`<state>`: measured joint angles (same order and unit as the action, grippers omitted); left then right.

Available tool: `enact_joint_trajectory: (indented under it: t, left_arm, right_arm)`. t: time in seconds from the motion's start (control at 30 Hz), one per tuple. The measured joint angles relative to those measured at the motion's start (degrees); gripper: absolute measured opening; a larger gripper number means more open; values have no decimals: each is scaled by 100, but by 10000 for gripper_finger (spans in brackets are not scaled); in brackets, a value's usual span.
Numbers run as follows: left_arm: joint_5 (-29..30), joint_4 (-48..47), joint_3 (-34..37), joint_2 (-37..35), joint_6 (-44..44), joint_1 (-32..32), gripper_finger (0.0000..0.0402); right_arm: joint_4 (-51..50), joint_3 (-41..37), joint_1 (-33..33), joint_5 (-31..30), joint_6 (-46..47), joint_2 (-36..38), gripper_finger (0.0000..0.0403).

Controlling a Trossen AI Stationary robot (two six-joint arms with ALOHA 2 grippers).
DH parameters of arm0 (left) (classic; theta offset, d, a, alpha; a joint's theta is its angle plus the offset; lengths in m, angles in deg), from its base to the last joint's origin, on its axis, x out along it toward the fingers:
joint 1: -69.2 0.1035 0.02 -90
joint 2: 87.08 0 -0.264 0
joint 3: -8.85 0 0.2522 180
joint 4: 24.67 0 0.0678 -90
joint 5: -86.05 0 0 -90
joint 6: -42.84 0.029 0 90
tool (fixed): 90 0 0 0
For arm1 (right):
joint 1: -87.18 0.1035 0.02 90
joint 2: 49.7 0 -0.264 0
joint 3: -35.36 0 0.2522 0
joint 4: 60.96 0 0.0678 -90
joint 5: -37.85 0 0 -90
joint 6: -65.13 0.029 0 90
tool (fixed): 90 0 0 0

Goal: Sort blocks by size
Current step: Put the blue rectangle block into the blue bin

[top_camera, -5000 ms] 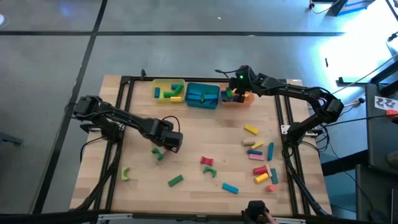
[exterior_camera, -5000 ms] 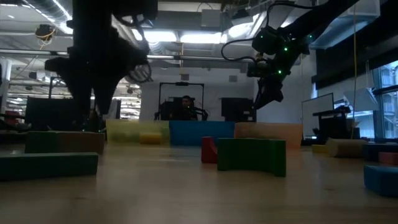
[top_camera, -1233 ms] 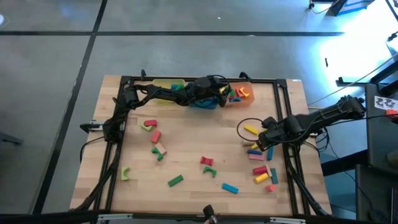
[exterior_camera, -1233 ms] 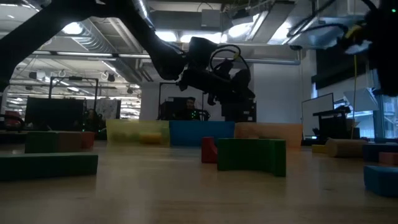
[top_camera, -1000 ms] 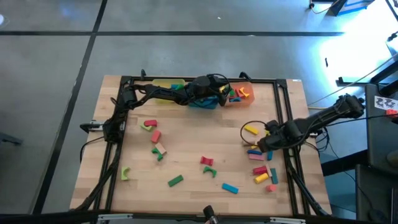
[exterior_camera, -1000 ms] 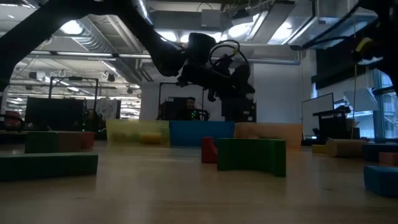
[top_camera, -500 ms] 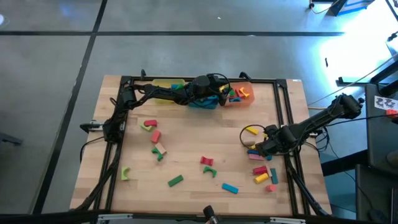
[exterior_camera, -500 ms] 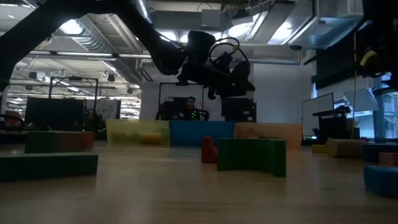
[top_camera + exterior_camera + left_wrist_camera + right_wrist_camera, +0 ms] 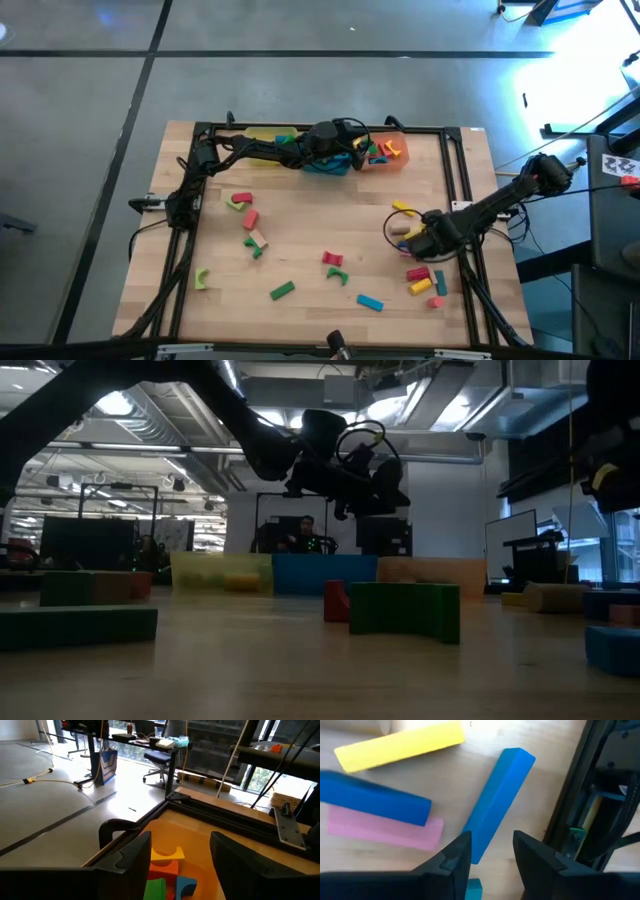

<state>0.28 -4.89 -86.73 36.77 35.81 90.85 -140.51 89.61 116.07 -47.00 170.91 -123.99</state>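
The left gripper [image 9: 352, 150] reaches along the far edge of the bench [image 9: 310, 230] and hangs above the orange tray [image 9: 392, 160], beside the teal tray [image 9: 325, 166]. Its fingers [image 9: 131, 857] stand apart with nothing between them; the left wrist view looks down past them at an orange arch [image 9: 165, 861], a green piece and a blue piece lying in that tray.

The right gripper [image 9: 418, 240] is low over the cluster of blocks near the bench's right edge. Its fingers [image 9: 456, 854] are partly open and empty, poised over a long blue bar [image 9: 497, 800], with a yellow bar [image 9: 400, 744], a darker blue bar [image 9: 372, 797] and a pink bar [image 9: 382, 831] just beside it.

More blocks lie scattered across the bench: a red piece [image 9: 331, 260], a green bar [image 9: 282, 291], a blue bar [image 9: 370, 302] and a green arch [image 9: 203, 278].
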Motion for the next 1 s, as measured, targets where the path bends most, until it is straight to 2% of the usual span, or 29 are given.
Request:
enact_joint_trajectory:
  t: [0.53, 1.0]
  left_arm:
    - [0, -7, 0, 0, 0, 0, 182]
    - [0, -11, 0, 0, 1, -1, 182]
  right_arm:
    - [322, 0, 498, -475, 1426, -98, 147]
    - [475, -4, 499, -302, 1548, -733, 147]
